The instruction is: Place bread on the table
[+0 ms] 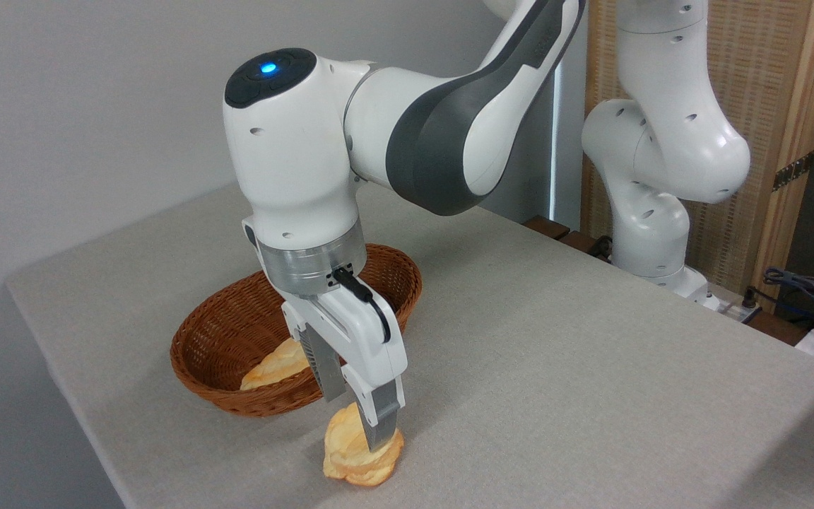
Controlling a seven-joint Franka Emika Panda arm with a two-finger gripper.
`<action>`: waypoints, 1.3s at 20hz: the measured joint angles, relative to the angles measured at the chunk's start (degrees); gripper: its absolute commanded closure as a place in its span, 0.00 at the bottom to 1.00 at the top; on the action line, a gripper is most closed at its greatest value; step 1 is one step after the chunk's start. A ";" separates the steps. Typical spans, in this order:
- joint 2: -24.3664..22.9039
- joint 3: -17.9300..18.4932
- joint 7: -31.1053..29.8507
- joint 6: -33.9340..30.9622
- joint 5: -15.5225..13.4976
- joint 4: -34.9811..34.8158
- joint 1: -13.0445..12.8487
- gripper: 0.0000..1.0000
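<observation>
1. The gripper (363, 424) stood clamped around the bread (361, 456), fingers pinching its top.
2. The bread rested on the table (555, 353) near the front edge, just beside the wicker basket (237, 332).

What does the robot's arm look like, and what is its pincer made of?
The arm is chunky, rounded and glossy white with dark grey bands. A black cap on top shows a small blue light. Below sits a silver metal ring, where a black cable plugs in. The pincer is white with two flat grey fingers.
</observation>
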 measured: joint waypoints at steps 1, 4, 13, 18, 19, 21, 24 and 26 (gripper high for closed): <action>0.00 0.00 0.00 0.00 0.00 0.00 0.00 0.00; -0.09 0.00 0.00 0.17 0.00 0.63 0.00 0.00; -2.60 -2.39 -0.07 0.23 -0.02 7.17 -0.93 0.00; -2.89 -5.36 -5.12 0.23 -0.02 10.09 -1.32 0.00; -2.89 -5.67 -6.29 0.23 -0.02 10.45 -1.35 0.00; -2.90 -6.33 -9.21 0.23 -0.02 11.28 -1.38 0.00; -2.89 -6.57 -10.96 0.11 -0.02 11.66 -1.38 0.00; -2.79 -6.57 -11.04 0.03 -0.02 11.65 -1.35 0.00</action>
